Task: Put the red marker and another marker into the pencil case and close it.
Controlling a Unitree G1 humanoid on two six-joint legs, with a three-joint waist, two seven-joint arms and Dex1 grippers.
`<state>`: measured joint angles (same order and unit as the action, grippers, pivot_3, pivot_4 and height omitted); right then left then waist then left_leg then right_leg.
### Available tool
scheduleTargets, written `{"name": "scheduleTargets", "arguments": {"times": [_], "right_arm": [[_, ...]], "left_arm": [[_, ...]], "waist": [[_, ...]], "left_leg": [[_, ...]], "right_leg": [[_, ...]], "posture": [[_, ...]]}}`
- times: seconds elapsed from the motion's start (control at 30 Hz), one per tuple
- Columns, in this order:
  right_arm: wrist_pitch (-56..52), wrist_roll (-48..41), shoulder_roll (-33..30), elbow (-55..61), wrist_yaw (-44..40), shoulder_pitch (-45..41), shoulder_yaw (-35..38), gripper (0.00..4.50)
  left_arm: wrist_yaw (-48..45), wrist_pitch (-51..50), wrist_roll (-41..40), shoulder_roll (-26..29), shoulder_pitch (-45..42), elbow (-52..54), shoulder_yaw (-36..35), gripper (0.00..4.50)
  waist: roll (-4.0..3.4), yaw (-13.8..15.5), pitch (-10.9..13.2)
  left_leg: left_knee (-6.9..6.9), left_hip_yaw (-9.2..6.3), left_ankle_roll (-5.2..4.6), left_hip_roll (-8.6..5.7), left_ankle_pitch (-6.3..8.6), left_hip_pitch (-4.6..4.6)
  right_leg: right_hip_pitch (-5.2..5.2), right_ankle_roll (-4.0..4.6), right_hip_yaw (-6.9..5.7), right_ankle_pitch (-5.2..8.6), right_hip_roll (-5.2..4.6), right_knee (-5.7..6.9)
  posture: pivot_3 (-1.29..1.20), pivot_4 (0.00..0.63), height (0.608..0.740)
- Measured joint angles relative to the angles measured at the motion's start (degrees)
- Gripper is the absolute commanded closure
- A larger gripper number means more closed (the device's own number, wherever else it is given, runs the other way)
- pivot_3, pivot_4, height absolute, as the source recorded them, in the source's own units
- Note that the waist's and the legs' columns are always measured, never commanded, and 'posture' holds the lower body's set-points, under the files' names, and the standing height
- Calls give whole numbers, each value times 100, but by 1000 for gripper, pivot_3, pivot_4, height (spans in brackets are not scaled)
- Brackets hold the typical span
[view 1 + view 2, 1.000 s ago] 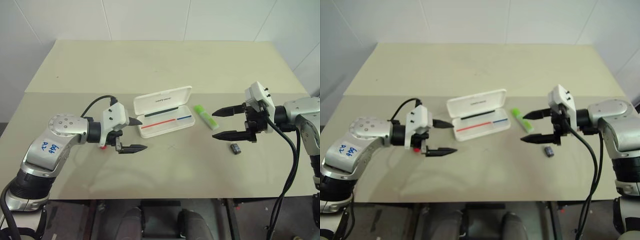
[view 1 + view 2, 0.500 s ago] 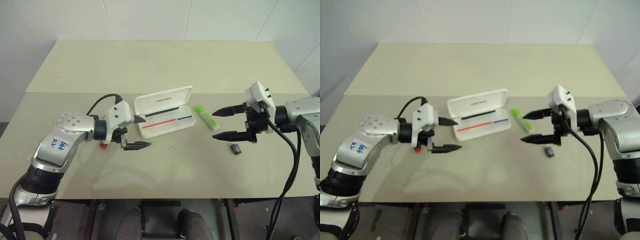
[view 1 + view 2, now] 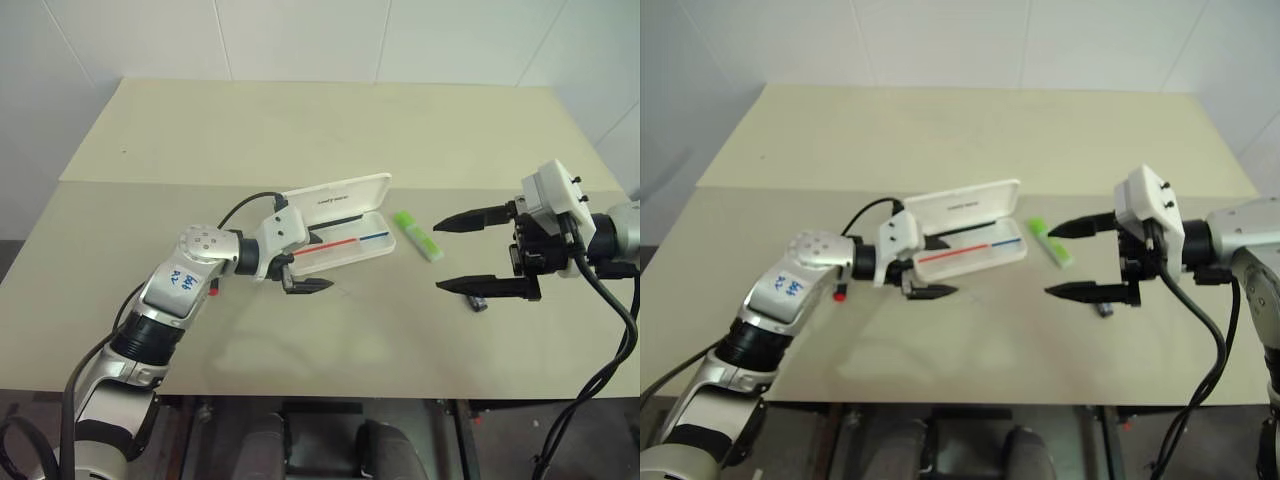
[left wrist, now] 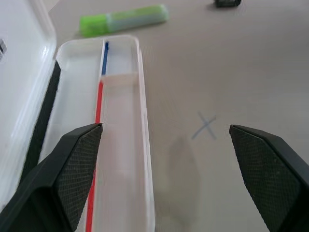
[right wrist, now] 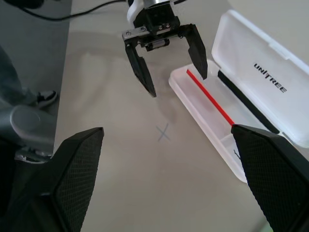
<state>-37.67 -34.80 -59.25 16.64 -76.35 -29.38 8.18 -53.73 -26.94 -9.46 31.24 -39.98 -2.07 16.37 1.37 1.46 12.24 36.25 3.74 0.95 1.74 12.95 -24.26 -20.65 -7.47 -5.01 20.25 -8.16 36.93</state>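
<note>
Big tan desk (image 3: 300, 130), everything mid-desk. Pencil case (image 3: 340, 218) lying open, lid tipped back, tray holding only its red, blue and dark stripes, no markers in yet. Left claw (image 3: 305, 267) spread wide and empty, hanging over the tray's near end. Right claw (image 3: 480, 250) also wide open, holding nothing, just beside the green highlighter (image 3: 416, 235), which lies right of the case. Red marker (image 3: 840, 296) back behind the left arm, only the cap peeking out. Probably best to line up square across the highlighter's barrel before pinching. Small dark block (image 3: 478, 300) nearby, worth avoiding.
</note>
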Motion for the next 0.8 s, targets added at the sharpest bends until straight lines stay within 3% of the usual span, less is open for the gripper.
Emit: {"name": "scheduleTargets", "arguments": {"times": [0.8], "right_arm": [[-158,-249,-196,527,576,334,171,39]], "left_arm": [[-89,338,899,-365,-152,-591,458,0]], "waist": [[0,3,0]], "left_leg": [[2,-1,-2,1,1,1]], "right_leg": [[3,-1,-1,-1,0,0]], "posture": [[0,150,740]]}}
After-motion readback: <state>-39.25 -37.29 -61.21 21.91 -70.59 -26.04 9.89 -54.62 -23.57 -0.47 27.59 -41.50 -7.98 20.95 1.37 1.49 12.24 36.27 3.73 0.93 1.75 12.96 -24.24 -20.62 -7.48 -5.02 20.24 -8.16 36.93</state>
